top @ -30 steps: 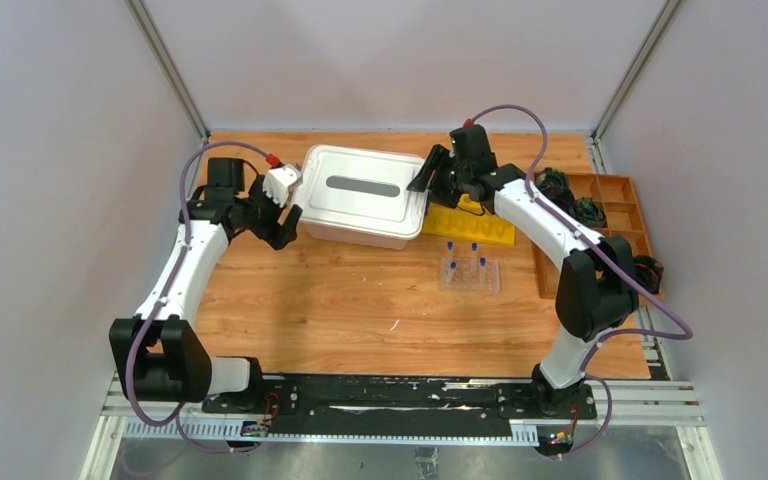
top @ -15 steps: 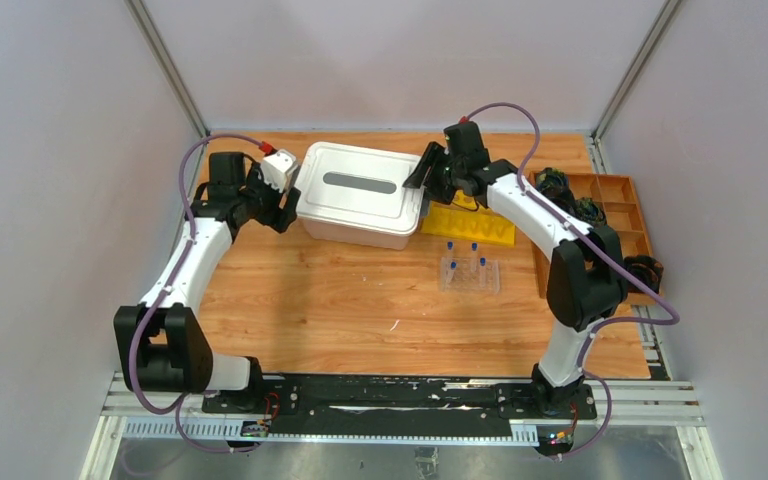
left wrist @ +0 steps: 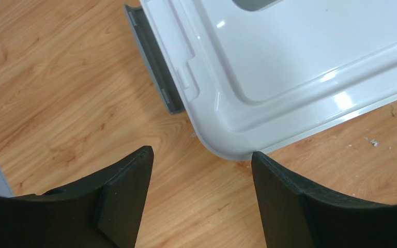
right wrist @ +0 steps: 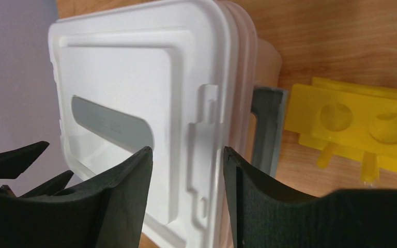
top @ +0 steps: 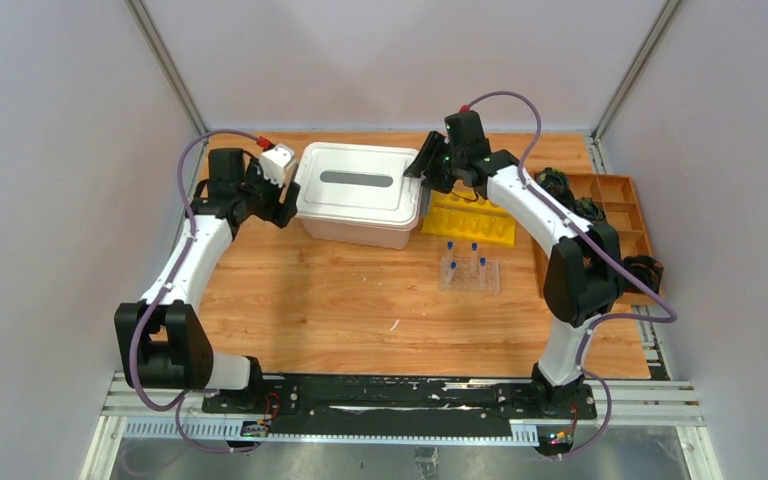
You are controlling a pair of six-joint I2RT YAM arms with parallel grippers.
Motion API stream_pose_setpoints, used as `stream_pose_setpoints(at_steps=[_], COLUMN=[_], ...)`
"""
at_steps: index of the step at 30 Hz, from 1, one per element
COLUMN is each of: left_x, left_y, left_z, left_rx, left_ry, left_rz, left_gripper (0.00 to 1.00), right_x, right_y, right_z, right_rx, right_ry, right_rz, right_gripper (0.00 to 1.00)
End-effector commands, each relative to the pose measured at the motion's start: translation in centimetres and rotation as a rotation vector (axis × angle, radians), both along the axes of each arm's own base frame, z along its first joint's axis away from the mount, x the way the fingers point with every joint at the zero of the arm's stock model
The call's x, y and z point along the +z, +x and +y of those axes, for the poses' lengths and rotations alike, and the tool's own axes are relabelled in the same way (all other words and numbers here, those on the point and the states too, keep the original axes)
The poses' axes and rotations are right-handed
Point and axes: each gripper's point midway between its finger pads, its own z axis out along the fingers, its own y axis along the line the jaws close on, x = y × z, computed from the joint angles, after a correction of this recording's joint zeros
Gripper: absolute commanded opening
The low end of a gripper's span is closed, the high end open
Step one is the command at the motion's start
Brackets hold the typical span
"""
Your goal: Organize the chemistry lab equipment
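Both my grippers are spread open at the short ends of the white bin, whose long axis runs 9 to 3 o'clock: left gripper at 9, right gripper at 3, straddling the lid rim beside the grey latch. The clear tube rack with its blue-capped tubes stands at the bin's 5 o'clock, nearer my right arm.

White lidded bin blocks the wooden table at 12 o'clock.

Bin's 9 o'clock end: left gripper has its jaws wide apart with the bin corner in the gap. Bare wood lies free past the grey latch.

Bin's 3 o'clock end: right gripper, jaws apart, straddles the lid rim. Yellow rack sits just beside, so passage is tight.

Clear tube rack with blue-capped tubes stands at the bin's 5 o'clock. Orange tray lines the table's 3 o'clock edge. Open wood runs from 6 to 9 o'clock.
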Motion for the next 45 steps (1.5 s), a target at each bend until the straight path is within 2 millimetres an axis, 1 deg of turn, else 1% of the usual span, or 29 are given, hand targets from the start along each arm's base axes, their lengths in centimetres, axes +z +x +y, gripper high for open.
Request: stream_pose_setpoints(at_steps=[1,4,5,7,12,16,18,20,23,26,28,31,33,36,41,43,45], left_x=[2.3,2.8,3.0,3.3,3.3,2.6,2.9,3.6,4.8,5.1,4.6,3.9,3.9,4.1,4.8,4.9,5.1], left_y=[0.9,0.4,0.4,0.6,0.8,0.0,0.3,0.7,1.6,2.5,2.6,2.8,3.2,3.4,3.5,3.6,3.6], left_z=[-0.2,-0.9,-0.1,0.1,0.1,-0.6,-0.6,-0.8,-0.8,-0.6,-0.7,-0.1,0.3,0.4,0.5,0.9,1.1], left_rx=[-0.001,-0.023,-0.003,0.005,0.001,-0.081,-0.064,-0.054,-0.038,-0.017,-0.020,0.015,0.045,0.068,0.077,0.092,0.100], left_ry=[-0.019,-0.048,-0.056,-0.065,-0.061,-0.044,-0.056,-0.079,-0.091,-0.095,-0.097,-0.085,-0.079,-0.092,-0.091,-0.074,-0.065], left_rz=[-0.039,-0.017,-0.014,-0.019,-0.011,0.033,0.059,0.084,0.064,0.062,0.075,0.089,0.077,0.071,0.064,0.057,0.050], left_gripper=[0.75,0.75,0.75,0.75,0.75,0.75,0.74,0.73,0.74,0.74,0.74,0.73,0.72,0.71,0.71,0.74,0.79], right_x=[1.8,1.5,1.1,0.6,-0.1,-0.7,-1.3,-2.1,-2.7,-2.0,-1.0,0.7,1.5,1.7,-0.1,-0.7,-1.4], right_y=[1.6,2.0,2.1,2.3,2.5,2.5,2.5,2.5,2.3,2.0,1.8,1.4,1.1,1.0,0.7,0.6,0.3], right_z=[0.0,0.3,0.4,0.3,-0.6,-1.7,-2.4,-2.9,-3.3,-3.4,-3.6,-4.1,-3.8,-2.9,-1.0,-0.4,-0.4], right_rx=[0.003,0.013,0.015,0.013,-0.007,-0.015,-0.023,-0.023,-0.019,-0.013,-0.017,-0.035,-0.033,-0.017,0.040,0.070,0.081], right_ry=[-0.004,-0.005,-0.012,-0.025,-0.052,-0.075,-0.084,-0.087,-0.107,-0.119,-0.132,-0.163,-0.179,-0.213,-0.247,-0.260,-0.294], right_rz=[-0.056,-0.047,-0.038,-0.025,-0.008,-0.001,0.011,0.028,0.036,0.021,-0.001,-0.043,-0.071,-0.087,-0.041,-0.034,-0.012], right_gripper=[0.56,0.56,0.56,0.56,0.55,0.53,0.51,0.49,0.46,0.46,0.47,0.51,0.53,0.55,0.56,0.58,0.59])
